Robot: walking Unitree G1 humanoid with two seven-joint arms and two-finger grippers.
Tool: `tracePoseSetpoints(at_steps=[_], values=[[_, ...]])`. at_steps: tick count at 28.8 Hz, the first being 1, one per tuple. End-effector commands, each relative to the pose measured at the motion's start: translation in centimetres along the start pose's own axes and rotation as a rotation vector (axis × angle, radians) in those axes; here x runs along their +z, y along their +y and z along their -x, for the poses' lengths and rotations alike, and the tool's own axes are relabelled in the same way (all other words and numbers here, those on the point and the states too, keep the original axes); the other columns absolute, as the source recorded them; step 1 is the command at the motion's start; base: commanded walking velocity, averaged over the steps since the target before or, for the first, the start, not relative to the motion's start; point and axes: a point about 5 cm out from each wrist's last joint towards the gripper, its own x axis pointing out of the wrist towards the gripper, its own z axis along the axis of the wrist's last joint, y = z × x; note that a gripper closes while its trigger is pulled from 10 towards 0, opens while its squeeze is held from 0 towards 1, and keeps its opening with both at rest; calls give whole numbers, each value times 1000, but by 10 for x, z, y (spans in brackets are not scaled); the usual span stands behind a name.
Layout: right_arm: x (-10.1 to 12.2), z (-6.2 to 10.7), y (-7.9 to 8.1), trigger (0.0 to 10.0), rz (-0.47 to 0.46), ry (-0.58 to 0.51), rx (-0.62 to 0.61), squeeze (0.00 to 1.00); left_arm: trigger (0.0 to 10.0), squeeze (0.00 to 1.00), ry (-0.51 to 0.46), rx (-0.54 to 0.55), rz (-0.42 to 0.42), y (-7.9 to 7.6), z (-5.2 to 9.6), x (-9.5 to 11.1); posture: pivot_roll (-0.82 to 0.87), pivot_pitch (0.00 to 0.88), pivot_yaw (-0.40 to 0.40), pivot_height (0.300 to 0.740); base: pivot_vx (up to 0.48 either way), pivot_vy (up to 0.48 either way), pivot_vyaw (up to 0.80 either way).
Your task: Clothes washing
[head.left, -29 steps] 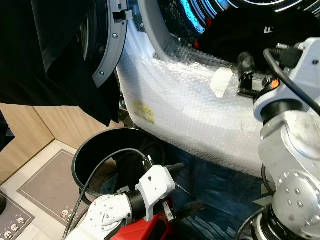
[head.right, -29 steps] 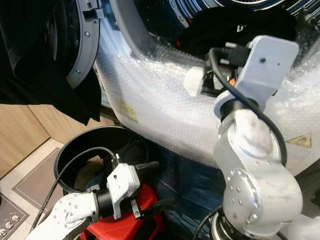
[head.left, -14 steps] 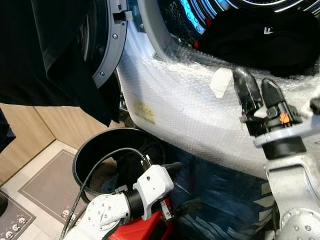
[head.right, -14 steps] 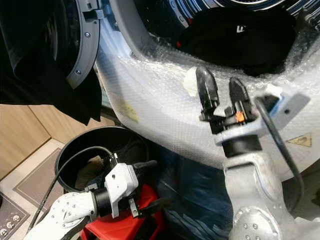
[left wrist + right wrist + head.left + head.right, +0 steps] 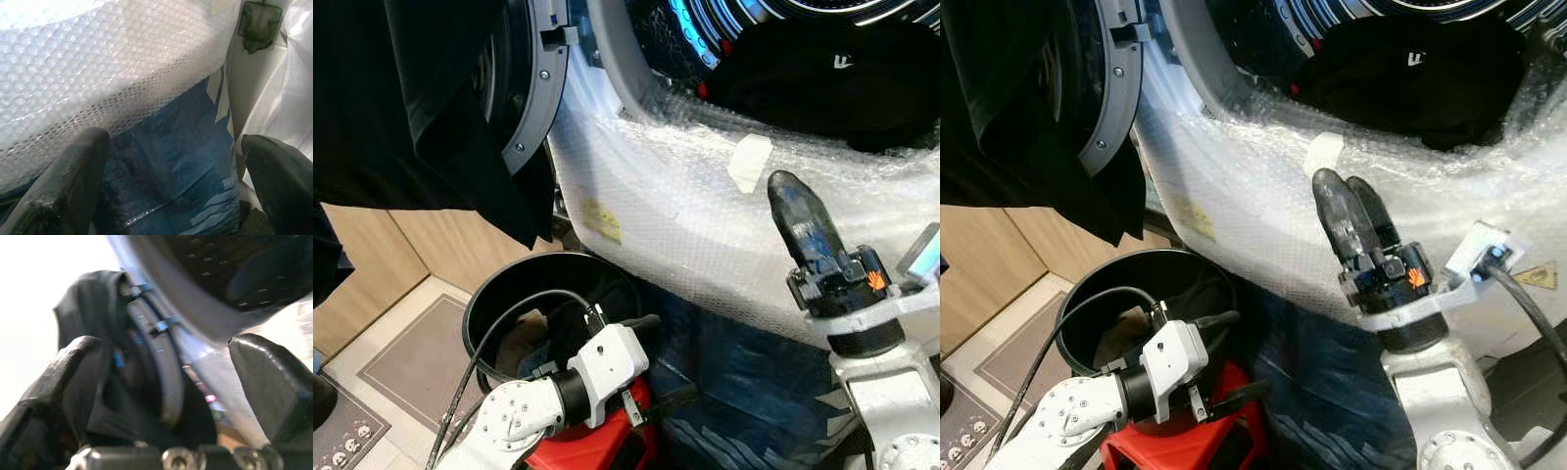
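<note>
The bubble-wrapped washing machine (image 5: 705,215) stands before me with its door (image 5: 536,108) swung open to the left. A black garment (image 5: 401,98) hangs over that door. More black clothes (image 5: 822,73) lie in the drum opening. My right gripper (image 5: 1344,188) is raised in front of the machine below the drum, fingers pointing up, open and holding nothing. My left gripper (image 5: 656,360) sits low beside the black basket (image 5: 480,313), also open and holding nothing; dark clothes (image 5: 563,318) lie in that basket.
A red object (image 5: 607,446) lies under my left wrist. Blue plastic sheeting (image 5: 744,382) covers the floor at the machine's foot. A grey mat (image 5: 411,362) and a wooden cabinet (image 5: 372,264) are on the left.
My right arm has drawn down and back from the drum opening and its wrist has turned, so the fingers now point upward. The left arm has hardly moved.
</note>
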Motion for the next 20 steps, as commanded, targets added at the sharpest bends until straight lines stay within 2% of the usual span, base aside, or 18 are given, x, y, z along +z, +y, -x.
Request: tracePoseSetpoints(at_steps=[1,4,8,12,20], values=[[-7,3,4,10000,-32,57,67,0,10000,0,19,25,-8,3,5,-3,-85,104,48,740,0,0,0],[-13,9,4,10000,-46,137,106,0,10000,0,24,40,-5,4,7,-6,-80,101,48,740,0,0,0],[-27,28,-6,10000,-60,272,109,0,10000,0,48,87,-10,10,12,-13,-70,92,48,740,0,0,0],[-33,39,-12,10000,-51,350,104,0,10000,0,66,114,15,12,15,-19,-67,86,49,740,0,0,0],[-47,72,-42,10000,-52,500,17,0,10000,0,117,232,48,26,32,-34,-51,82,52,740,0,0,0]])
